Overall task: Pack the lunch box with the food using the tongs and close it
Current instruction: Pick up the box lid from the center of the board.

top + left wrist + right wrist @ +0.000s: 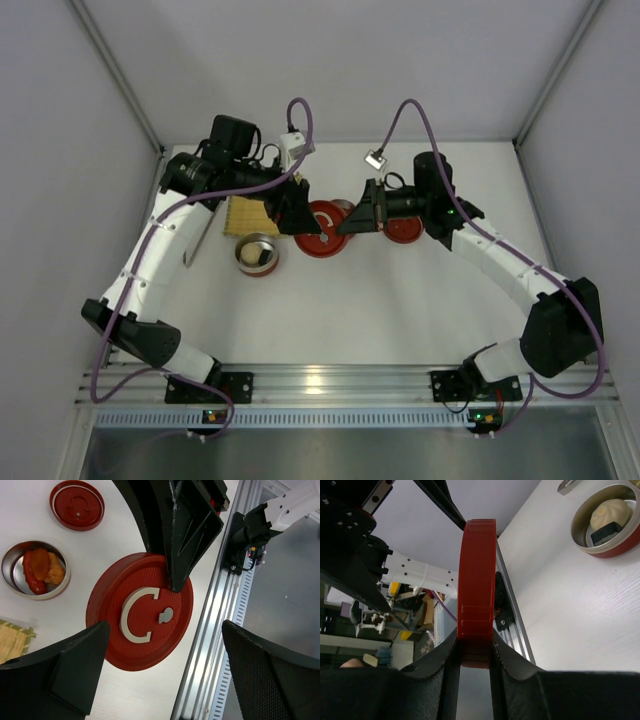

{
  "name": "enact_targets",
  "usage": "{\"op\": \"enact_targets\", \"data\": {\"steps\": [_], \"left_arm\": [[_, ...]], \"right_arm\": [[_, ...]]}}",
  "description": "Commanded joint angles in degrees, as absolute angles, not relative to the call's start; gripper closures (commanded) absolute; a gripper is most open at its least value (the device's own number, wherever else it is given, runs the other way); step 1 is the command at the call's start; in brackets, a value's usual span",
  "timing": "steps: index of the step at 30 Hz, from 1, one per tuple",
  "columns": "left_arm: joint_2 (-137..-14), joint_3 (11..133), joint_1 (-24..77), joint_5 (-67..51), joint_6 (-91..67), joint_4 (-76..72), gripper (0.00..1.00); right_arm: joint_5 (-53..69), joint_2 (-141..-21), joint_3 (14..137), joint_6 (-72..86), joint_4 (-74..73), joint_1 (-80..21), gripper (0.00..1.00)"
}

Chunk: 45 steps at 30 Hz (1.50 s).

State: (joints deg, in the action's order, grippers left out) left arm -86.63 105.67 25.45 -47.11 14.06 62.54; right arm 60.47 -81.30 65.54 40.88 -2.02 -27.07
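Observation:
My right gripper (476,647) is shut on the rim of a round red lunch box lid (477,580) and holds it roughly level above the table. The left wrist view shows the lid's face (140,617) with its silver C-shaped handle. My left gripper (165,630) stands wide open next to it, touching nothing. A steel bowl (9,570) contains red and orange food (40,570). Another, red-sided bowl (580,527) contains a whitish ball (607,512) and a black-and-white roll (605,532). The tongs (197,240) lie at the left, beside the left arm.
A smaller red lid (77,505) lies flat on the table to the right of the food bowl. The yellow woven mat (245,213) sits behind the bowl with the ball (257,253). The aluminium rail (220,630) marks the table's near edge.

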Motion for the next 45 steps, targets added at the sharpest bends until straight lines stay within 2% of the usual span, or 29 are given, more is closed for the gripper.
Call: {"op": "enact_targets", "data": {"steps": [1, 12, 17, 26, 32, 36, 37, 40, 45], "left_arm": [[-87.4, 107.7, 26.2, -49.0, 14.3, 65.4, 0.02], [-87.6, 106.9, 29.6, -44.4, 16.0, 66.4, 0.02], [-87.8, 107.5, 29.7, -49.2, 16.2, 67.5, 0.03], [-86.9, 107.9, 29.5, -62.4, 17.3, 70.0, 0.14], [-85.7, 106.4, 29.4, -65.9, 17.6, 70.8, 0.19], [-83.9, 106.1, 28.9, -55.8, 13.9, 65.6, 0.18], [-81.8, 104.9, 28.9, -46.3, 11.5, 63.5, 0.18], [-76.3, 100.7, 29.3, -30.4, 10.7, 52.8, 0.21], [-78.3, 101.2, 35.1, -17.6, 14.6, 55.8, 0.23]], "right_arm": [[62.4, -81.1, 65.5, 45.4, 5.8, -27.8, 1.00], [63.3, -82.0, 64.7, 53.9, 12.5, -27.9, 1.00], [62.4, -82.0, 65.0, 51.0, 10.3, -27.8, 1.00], [57.7, -81.7, 66.7, 38.8, 0.6, -27.5, 1.00], [54.2, -81.9, 67.0, 36.8, -1.4, -27.0, 1.00], [54.4, -82.2, 66.9, 38.2, -0.5, -26.6, 1.00], [54.5, -82.2, 66.5, 39.5, -0.6, -26.6, 1.00], [54.8, -82.5, 65.9, 43.7, 3.5, -26.3, 1.00], [55.4, -83.8, 64.6, 51.7, 10.1, -26.3, 1.00]]}}
